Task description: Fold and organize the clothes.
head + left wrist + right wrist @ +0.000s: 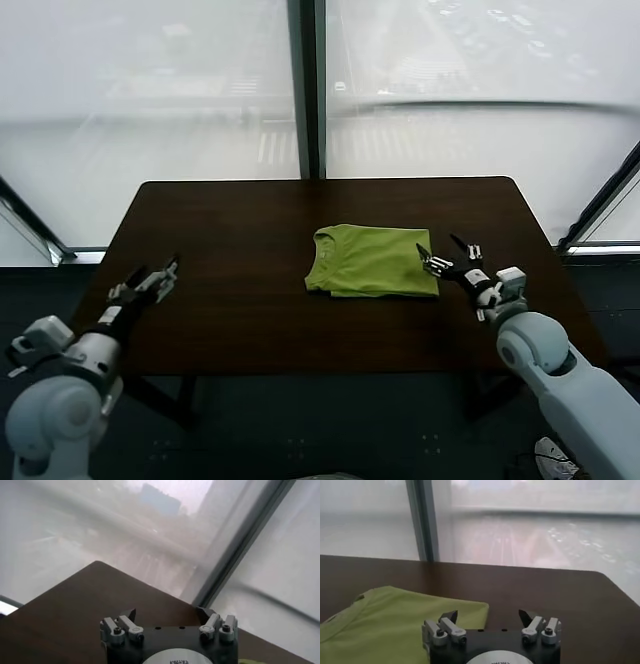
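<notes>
The clothes, a lime-green T-shirt (pixel 372 260), lie folded into a compact rectangle at the middle of the dark table (pixel 240 220), neck opening toward the left. My right gripper (pixel 439 250) is open just off the shirt's right edge, with nothing between its fingers. In the right wrist view the shirt (pixel 395 617) lies flat under and ahead of one finger, and the right gripper (pixel 487 614) stands over its corner and bare wood. My left gripper (pixel 156 272) is open and empty near the table's left front, far from the shirt; the left wrist view shows the left gripper (pixel 167 611) above bare table.
The table's left edge (pixel 110 250) and front edge (pixel 330 372) bound the work area. Behind the table stand large windows split by a dark vertical frame (pixel 307 90). A floor ledge runs below the glass on both sides.
</notes>
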